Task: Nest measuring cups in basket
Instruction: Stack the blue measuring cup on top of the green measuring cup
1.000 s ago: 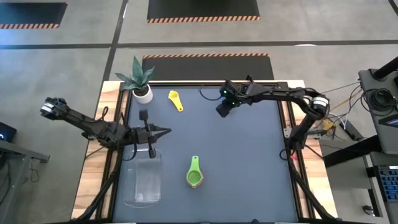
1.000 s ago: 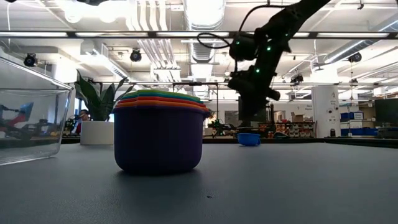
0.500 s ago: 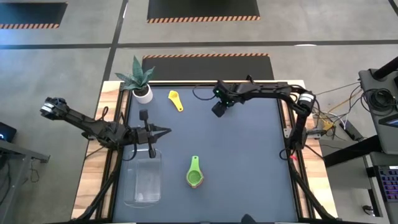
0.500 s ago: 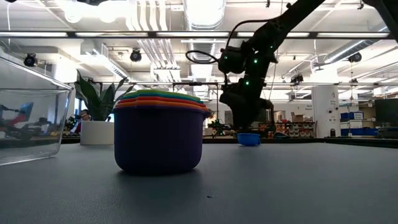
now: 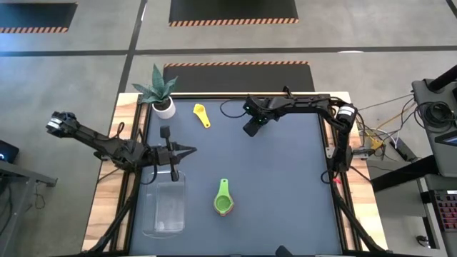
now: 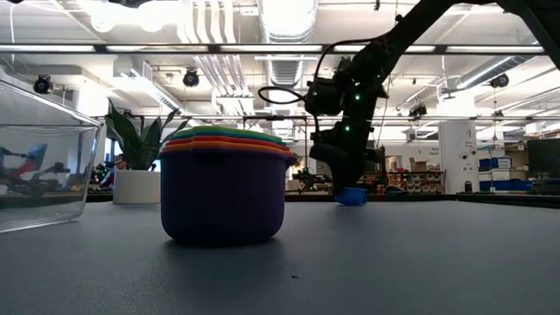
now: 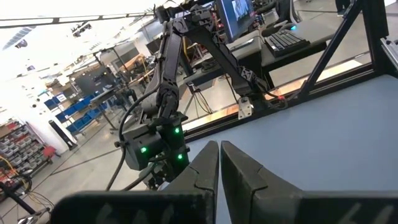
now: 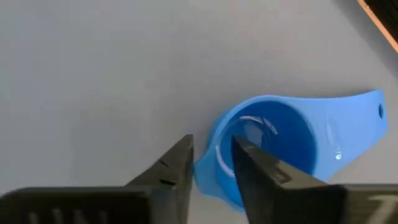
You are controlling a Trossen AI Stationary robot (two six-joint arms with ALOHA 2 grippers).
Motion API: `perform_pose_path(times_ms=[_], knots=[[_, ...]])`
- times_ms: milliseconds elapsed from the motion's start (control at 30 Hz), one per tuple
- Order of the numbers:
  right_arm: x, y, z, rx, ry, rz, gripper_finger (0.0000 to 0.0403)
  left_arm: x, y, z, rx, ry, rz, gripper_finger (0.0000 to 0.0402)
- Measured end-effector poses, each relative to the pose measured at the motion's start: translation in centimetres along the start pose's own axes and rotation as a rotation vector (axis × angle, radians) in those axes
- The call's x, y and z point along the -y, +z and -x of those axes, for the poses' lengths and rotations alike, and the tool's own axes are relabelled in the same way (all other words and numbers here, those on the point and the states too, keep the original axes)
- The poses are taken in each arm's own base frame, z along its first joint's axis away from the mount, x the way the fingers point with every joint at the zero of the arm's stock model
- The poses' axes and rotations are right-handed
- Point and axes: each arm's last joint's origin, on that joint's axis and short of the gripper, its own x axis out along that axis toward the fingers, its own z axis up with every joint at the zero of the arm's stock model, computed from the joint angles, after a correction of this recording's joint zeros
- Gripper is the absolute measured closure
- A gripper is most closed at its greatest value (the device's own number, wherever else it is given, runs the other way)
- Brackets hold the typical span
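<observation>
A blue measuring cup (image 8: 273,143) stands on the dark mat at the far middle, mouth up. My right gripper (image 8: 211,158) is down at it, open, one finger in the bowl and one outside. In the low view the gripper (image 6: 346,179) hides only part of the cup (image 6: 353,196). A stack of nested cups (image 6: 223,184), purple outermost and green on top (image 5: 223,203), stands mid-table. A yellow cup (image 5: 202,114) lies by the far edge. The clear basket (image 5: 164,207) sits at the near left. My left gripper (image 5: 191,150) hangs shut and level above its far end. My right gripper stands astride the blue cup's wall (image 8: 206,167), on the side away from the handle (image 8: 367,102), one finger (image 8: 255,165) inside the bowl and one (image 8: 177,165) outside. It comes slanting down from above. The cup rests on the mat. Whether the fingers touch the wall I cannot tell.
A white pot with a spiky green plant (image 5: 161,91) stands at the far left corner, close to the yellow cup. Bare mat lies between the blue cup and the stack, and on the table's right half.
My right gripper has sunk from above the table down to the blue cup, drifting a little toward the table's left edge. The blue cup, the stack and my left arm have kept still.
</observation>
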Motion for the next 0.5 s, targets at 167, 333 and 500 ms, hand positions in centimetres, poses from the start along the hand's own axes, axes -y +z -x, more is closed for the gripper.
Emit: perform_pose_path(times_ms=[167, 333, 500], knots=[[-0.1, 0.0, 0.1, 0.001, 0.000, 0.002, 0.0363, 0.0, 0.0, 0.0, 0.000, 0.000, 0.000, 0.0402], [-0.2, 0.0, 0.1, 0.004, -0.002, 0.017, 0.0376, 0.0, 0.0, 0.0, 0.000, 0.000, 0.000, 0.0402], [-1.0, 0.2, 0.9, -0.013, 0.007, 0.046, 0.0366, 0.0, 0.0, 0.0, 0.000, 0.000, 0.000, 0.0402]])
